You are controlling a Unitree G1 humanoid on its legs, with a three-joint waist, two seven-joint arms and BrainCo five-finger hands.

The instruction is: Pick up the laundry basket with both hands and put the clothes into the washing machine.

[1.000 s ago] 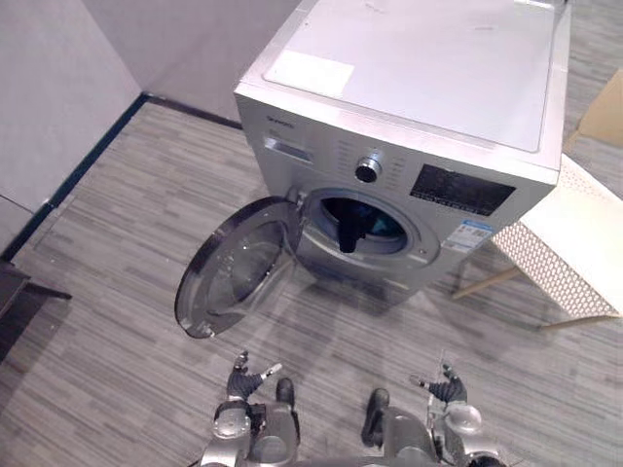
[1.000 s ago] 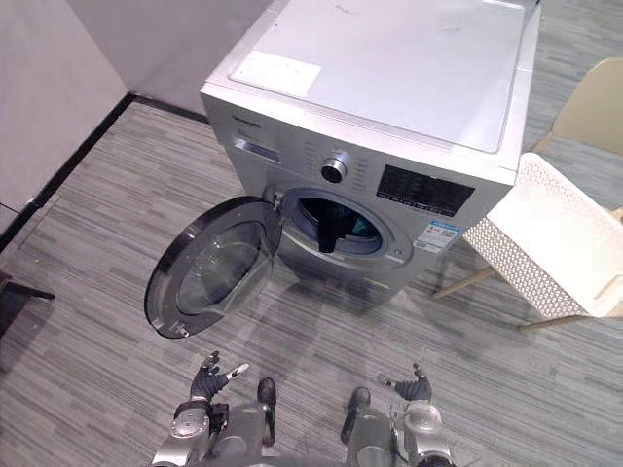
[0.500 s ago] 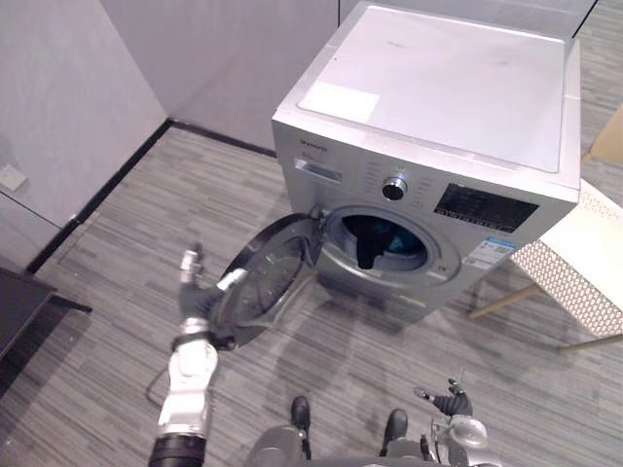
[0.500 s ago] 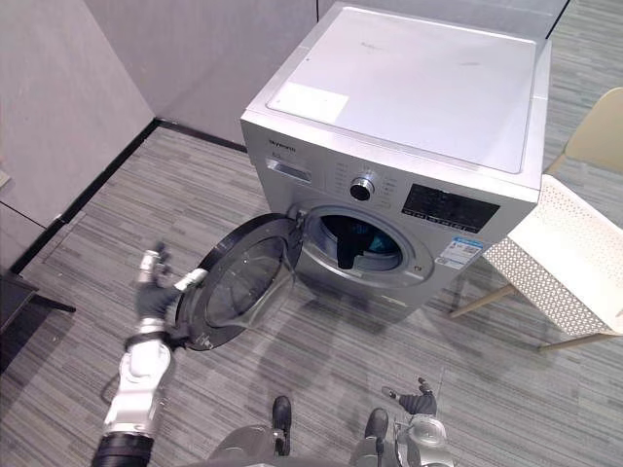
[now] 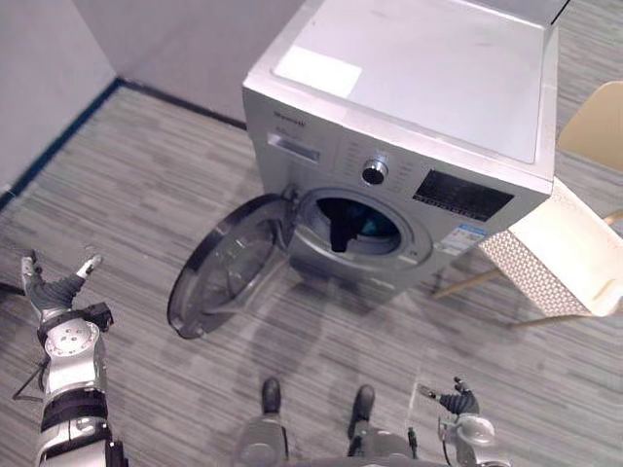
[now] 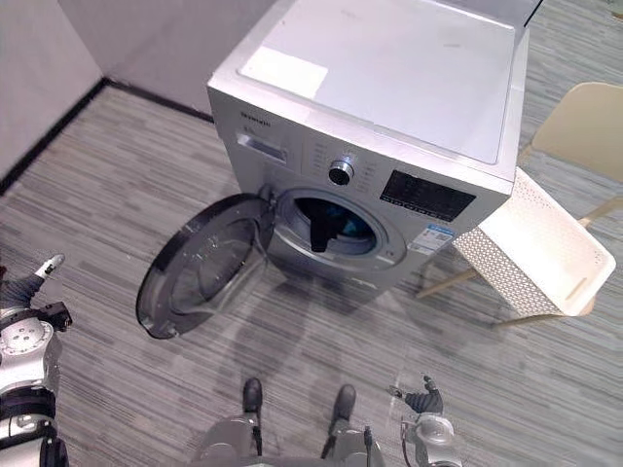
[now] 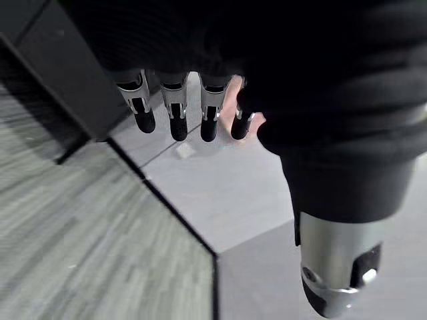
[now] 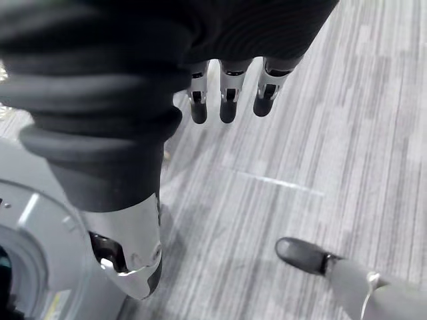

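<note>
The washing machine stands on the grey plank floor with its round door swung fully open to its left side, the glass facing up and outward. Inside the drum lie clothes: a dark garment hangs over the front lip of the opening, and a teal cloth lies just behind it, deeper in the drum.

The laundry basket, white with perforated walls, sits just off the machine's right front corner, tipped at a slant, with a slot handle in its outer end wall. It touches neither hand. Its inside cannot be seen from here, so I cannot tell whether anything lies in it. A beige chair stands behind the basket, to the right of the machine, and pale wooden legs show under the basket.

The left hand is raised well out to the left of the machine, past the edge of the open door and apart from it. Its fingers are straight and spread, with the thumb held wide, and they hold nothing.

The right hand hangs low, well in front of the machine and toward its right side, over bare floor. Its fingers are loosely extended and hold nothing
</note>
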